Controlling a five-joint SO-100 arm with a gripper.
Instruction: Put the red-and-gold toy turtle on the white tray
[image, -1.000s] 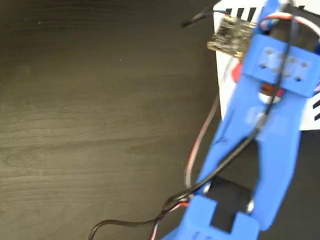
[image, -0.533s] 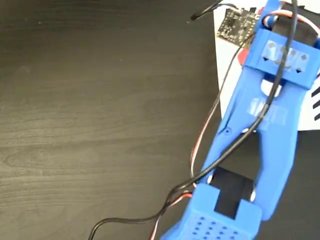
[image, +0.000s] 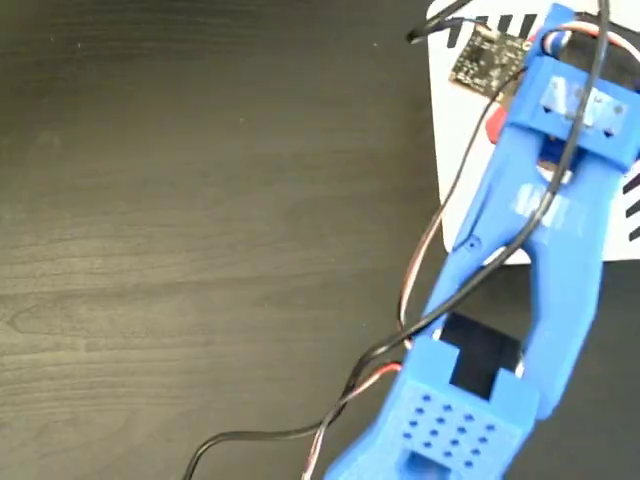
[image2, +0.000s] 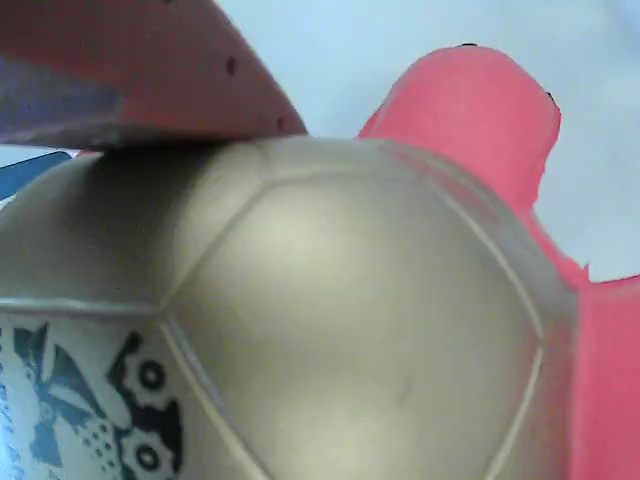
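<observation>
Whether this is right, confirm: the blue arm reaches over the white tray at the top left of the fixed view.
Not right. The tray lies at the top right of the fixed view, not the top left. The blue arm does reach over it.

The dark brown, almost black wood-grain surface (image: 200, 230) fills the fixed view. A flat white rectangular tray with rounded corners and short black stripes along its edges (image: 462, 150) lies directly on it at the upper right corner. A thin black cable (image: 250, 437) trails near the surface's lower edge.
</observation>
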